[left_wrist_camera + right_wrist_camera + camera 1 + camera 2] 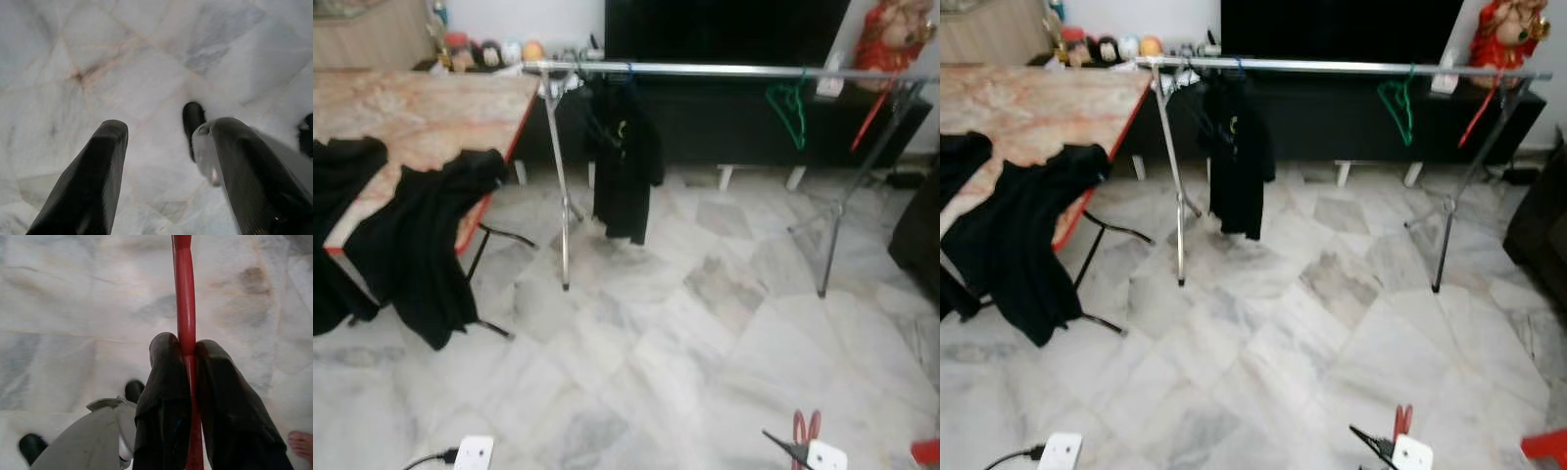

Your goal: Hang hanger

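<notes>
Red plastic hanger, a thin rod of it, sits pinched between the two black fingers of the right hand, which are closed tight on it low down at the near right, with the pale marble floor beneath; a sliver of red at the near right edge of the head view may be its end. My worry is the grip: the hold is on a single narrow bar, so the hanger could swivel or slide in the fingers as the arm lifts, and its hook might then meet the rail at a bad angle and drop. The long silver metal clothes rail stands well off at the far side, so the robot probably has to approach first, and a blurred, swaying walk adds risk. The left hand hangs empty above the floor, fingers spread wide apart. On the rail hang a black garment towards the left, a green hanger and a red one further right, which leaves a gap between. The floor is smooth polished marble tile. At the left stands a marble-topped desk with black clothes draped over its edge; a dark cabinet runs along the far wall behind the rail.
</notes>
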`<state>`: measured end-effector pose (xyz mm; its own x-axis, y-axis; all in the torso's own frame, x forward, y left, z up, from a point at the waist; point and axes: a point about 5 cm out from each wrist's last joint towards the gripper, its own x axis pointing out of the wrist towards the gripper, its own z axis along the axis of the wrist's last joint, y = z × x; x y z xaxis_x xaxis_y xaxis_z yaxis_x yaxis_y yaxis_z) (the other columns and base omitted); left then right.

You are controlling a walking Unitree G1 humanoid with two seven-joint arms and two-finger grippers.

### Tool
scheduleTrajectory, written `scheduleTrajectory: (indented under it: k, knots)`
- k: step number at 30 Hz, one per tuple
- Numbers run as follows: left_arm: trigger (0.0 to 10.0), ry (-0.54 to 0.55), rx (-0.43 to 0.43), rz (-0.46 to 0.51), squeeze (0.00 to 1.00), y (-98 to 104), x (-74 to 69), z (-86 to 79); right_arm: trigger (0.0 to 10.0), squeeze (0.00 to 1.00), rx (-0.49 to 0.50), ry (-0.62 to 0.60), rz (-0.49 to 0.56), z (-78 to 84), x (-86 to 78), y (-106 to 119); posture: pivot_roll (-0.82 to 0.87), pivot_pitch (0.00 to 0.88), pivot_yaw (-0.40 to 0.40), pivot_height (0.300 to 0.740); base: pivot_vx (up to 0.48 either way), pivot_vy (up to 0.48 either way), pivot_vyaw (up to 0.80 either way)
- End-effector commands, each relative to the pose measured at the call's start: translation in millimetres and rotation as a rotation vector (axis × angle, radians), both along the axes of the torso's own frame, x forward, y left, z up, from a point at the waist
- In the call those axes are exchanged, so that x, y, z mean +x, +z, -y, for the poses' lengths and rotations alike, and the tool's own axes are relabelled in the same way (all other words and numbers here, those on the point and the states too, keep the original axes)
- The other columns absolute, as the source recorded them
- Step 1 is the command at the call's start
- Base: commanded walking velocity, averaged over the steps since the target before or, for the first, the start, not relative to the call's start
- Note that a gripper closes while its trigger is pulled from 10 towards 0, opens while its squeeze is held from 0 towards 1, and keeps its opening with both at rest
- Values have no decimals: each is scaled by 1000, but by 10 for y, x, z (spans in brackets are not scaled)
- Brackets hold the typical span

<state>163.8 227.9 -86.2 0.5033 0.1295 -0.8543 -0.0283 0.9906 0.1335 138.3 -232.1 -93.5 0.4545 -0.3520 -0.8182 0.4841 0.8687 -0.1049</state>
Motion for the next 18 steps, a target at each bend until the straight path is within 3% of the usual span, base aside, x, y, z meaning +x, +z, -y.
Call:
scheduleTrajectory:
  k: [1, 18]
  knots:
    - [10000, -33, 4, -5, 0, -9, 2, 47, 10000, 0, -14, -11, 1, 60, -16, 10, -66, 0, -1, 740, 0, -368, 0]
    - [10000, -39, -22, 6, 0, -10, 10, 76, 10000, 0, -12, -10, 7, 54, -16, 10, -66, 0, 3, 740, 0, 0, 0]
